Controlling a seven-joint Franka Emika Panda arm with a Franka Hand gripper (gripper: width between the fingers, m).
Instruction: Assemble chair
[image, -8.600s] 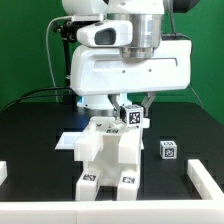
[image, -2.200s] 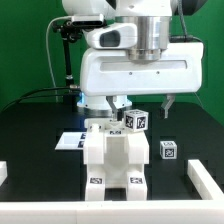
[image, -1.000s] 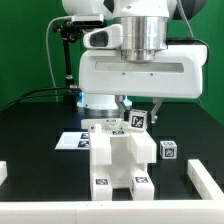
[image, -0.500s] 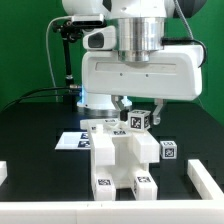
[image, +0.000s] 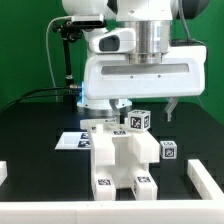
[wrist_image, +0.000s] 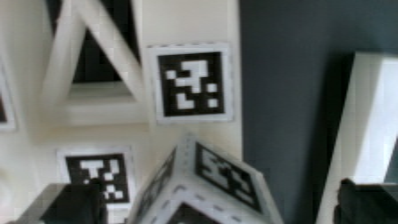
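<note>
The partly built white chair (image: 120, 158) stands mid-table, with tags on its front feet. A small tagged white chair piece (image: 138, 121) sits on its top, turned at an angle. My gripper (image: 145, 108) hangs right above this piece and is open: one finger (image: 119, 105) is on the exterior view's left of it and the other (image: 172, 104) is well clear on the right. In the wrist view the piece (wrist_image: 210, 185) lies between the dark fingertips (wrist_image: 71, 200) without touching them, and the gripper (wrist_image: 217, 208) is empty. A tagged face of the chair (wrist_image: 191, 82) fills the view beyond.
A loose tagged white block (image: 169, 151) lies on the black table at the exterior view's right of the chair. The marker board (image: 72, 141) lies behind on the left. White rails border the table at the left (image: 3, 172), right (image: 206, 180) and front.
The fingers have spread apart: the one on the exterior view's right moved away from the small tagged piece. The piece stays on the chair top. Earlier the assembly shifted slightly right.
</note>
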